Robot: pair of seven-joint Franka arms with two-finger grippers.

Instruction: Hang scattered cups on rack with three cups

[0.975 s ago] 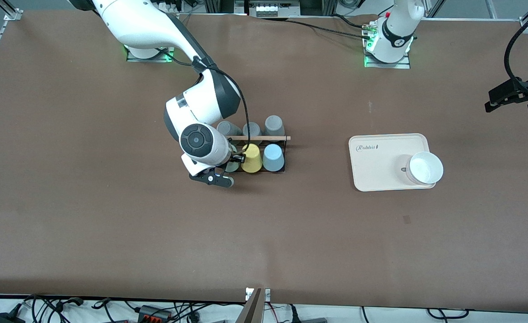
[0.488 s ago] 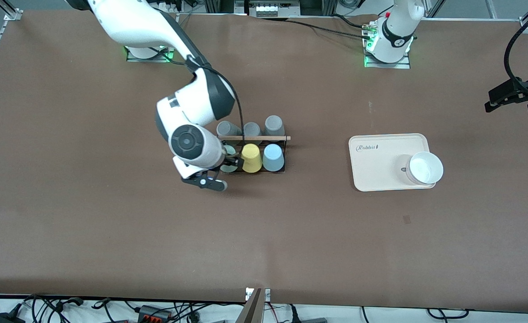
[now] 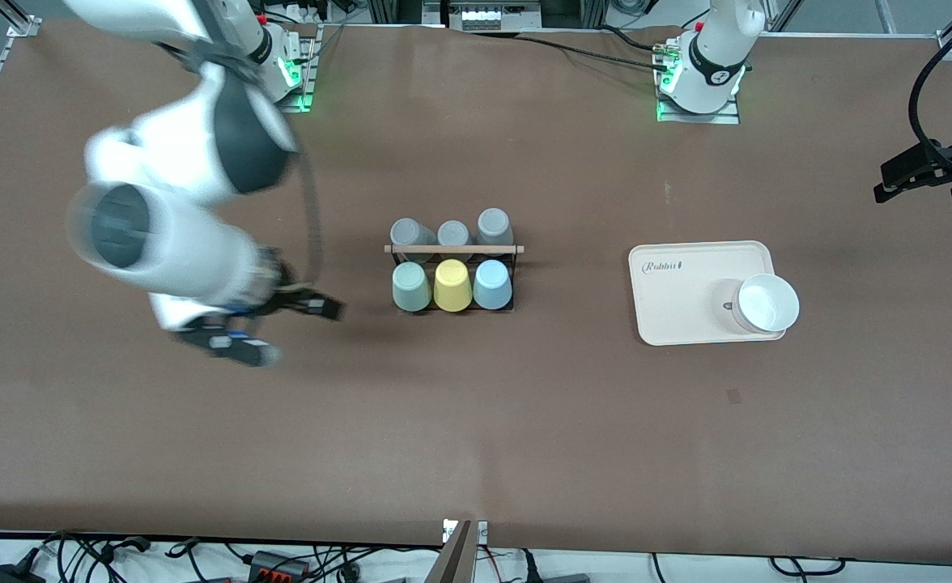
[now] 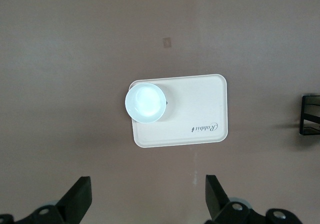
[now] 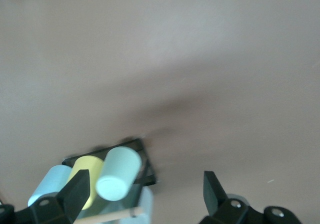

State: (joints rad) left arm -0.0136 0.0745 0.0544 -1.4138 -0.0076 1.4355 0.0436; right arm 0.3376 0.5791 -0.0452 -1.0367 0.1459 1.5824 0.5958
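brown bench [image 3: 476,421] throughout, bare along the edge nearest the front camera. first, toward the right arm's end: right tool [image 3: 282,324], blurred, up over bare bench beside the rack, fingers spread wide with nothing between them.

next, at mid-bench: rack [image 3: 453,249], black wire with a light wooden rod along the top. on the row nearer the front camera, three upturned cups side by side: mint green cup [image 3: 410,287] at the end toward the right arm, yellow cup [image 3: 452,285] in the middle, light blue cup [image 3: 492,284] at the end toward the left arm. each just beside its neighbour, bottoms up. on the row farther from the camera, three grey cups [image 3: 452,232], also bottoms up. same three coloured cups in the right wrist view, mint green cup [image 5: 117,174] closest to that tool's fingers [image 5: 75,191].

then, toward the left arm's end: cream tray [image 3: 686,283] flat on the bench, well apart from the rack, with a white bowl [image 3: 766,303] at its corner nearer the camera.

last: left tool [image 4: 147,204], waiting high over the tray [image 4: 200,108] and bowl [image 4: 145,102], fingers wide apart, holding nothing.
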